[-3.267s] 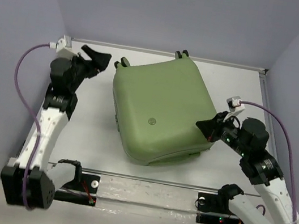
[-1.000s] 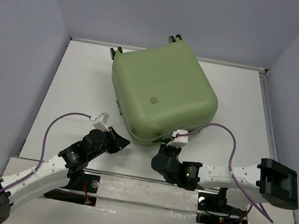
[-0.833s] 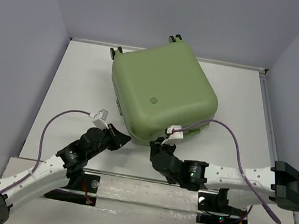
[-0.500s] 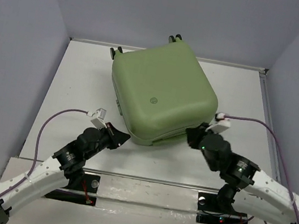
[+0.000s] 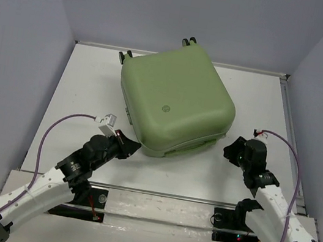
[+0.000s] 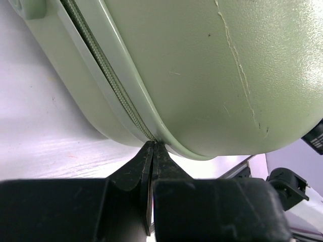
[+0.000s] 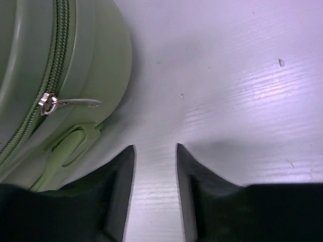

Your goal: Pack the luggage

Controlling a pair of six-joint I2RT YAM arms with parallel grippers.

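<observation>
Two grippers flank the luggage [image 5: 176, 102], lying lid-down on the table [image 5: 90, 84]. The left gripper [image 6: 153, 151], fingers pinched together, has its tips touching the zipper seam [image 6: 108, 70] at the case's near-left corner. The right gripper [image 7: 155, 148] sits spread and empty off the near-right corner, with the zipper pull [image 7: 70, 102] just ahead to its left, so that arm's nearer. The round logo [image 5: 165, 108] is too small to read.

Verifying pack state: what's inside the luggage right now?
Nothing inside can be seen. The luggage lies with its shells together, and its zipper looks closed where the wrist views show it. The shell covers any contents.
</observation>
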